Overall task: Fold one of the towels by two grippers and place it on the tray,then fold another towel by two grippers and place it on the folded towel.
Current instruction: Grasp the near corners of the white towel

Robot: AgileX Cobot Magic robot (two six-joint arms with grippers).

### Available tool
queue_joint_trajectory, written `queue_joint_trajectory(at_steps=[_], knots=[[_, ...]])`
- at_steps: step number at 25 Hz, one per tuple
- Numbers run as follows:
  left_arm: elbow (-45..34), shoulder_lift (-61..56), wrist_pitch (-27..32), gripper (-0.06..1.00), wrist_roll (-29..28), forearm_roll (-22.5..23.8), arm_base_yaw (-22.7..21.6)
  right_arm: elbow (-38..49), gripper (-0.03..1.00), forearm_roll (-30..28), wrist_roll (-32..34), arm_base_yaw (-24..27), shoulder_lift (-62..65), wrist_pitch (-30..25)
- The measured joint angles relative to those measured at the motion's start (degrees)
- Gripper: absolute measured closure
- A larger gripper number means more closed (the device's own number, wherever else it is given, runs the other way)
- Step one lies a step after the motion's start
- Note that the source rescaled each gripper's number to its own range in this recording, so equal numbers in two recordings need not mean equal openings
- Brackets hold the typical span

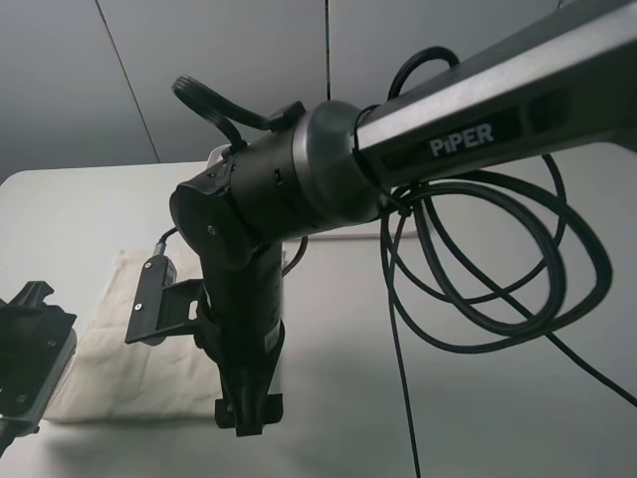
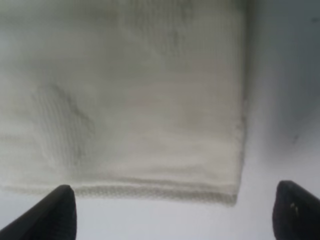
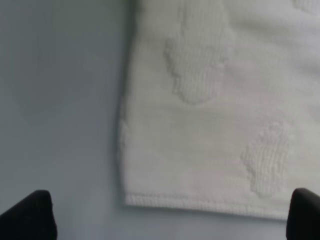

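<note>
A cream towel (image 1: 109, 349) is being shown lying flat on the white table (image 1: 80, 199), at the left of the high view and partly hidden behind the black right arm (image 1: 299, 179). The right gripper (image 1: 249, 413) is being pointed down near the towel's front edge. The left gripper (image 1: 30, 349) is being cut off by the picture's left border. Looped black cables (image 1: 498, 279) are being draped from the arm.

Only in the wrist views is the cloth's texture being revealed. In the left wrist view a fine mesh-like weave, a layered hem and a square corner of the towel (image 2: 140, 100) are being shown. The left gripper (image 2: 175, 222) is being held over bare table just beyond that hem, its dark fingertips (image 2: 55, 215) spread wide apart and gripping nothing. In the right wrist view, raised cloud-shaped terry patches and a stitched hem are being shown on the towel (image 3: 220, 125). The right gripper (image 3: 167, 222) is likewise being held just off the hem, jaws wide apart and empty.
</note>
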State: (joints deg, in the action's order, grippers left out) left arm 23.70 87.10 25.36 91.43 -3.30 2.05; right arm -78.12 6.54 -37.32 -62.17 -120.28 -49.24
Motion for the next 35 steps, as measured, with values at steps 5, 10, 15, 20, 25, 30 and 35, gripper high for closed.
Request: queue_joint_trajectory(at_steps=[5,10,15,20,25,30,35], knots=[[0.0,1.74,-0.28,-0.06,-0.2,-0.72,0.0,3.14,-0.03,0.39,0.37,0.0,-0.41,1.59],[0.0,2.39,-0.28,-0.06,-0.24,-0.89,0.0,3.81,-0.03,2.58,0.47,-0.13,-0.41,2.03],[0.0,3.2,-0.96,-0.06,-1.11,-1.26,0.0,4.04,-0.03,1.59,0.37,-3.84,-0.41,2.76],[0.0,3.37,-1.35,-0.06,-1.23,-1.29,0.0,4.04,-0.03,-1.67,3.24,-7.0,-0.41,4.7],[0.0,3.37,-1.35,-0.06,-1.23,-1.39,0.0,4.08,-0.03,-5.96,7.2,-7.0,-0.41,4.95],[0.0,3.37,-1.35,-0.06,-1.23,-1.39,0.0,4.08,-0.03,-6.99,8.48,-7.0,-1.13,5.3],[0.0,3.37,-1.57,-0.06,-1.23,-1.39,0.0,4.49,-0.03,-7.2,10.07,-7.0,-3.41,5.43]])
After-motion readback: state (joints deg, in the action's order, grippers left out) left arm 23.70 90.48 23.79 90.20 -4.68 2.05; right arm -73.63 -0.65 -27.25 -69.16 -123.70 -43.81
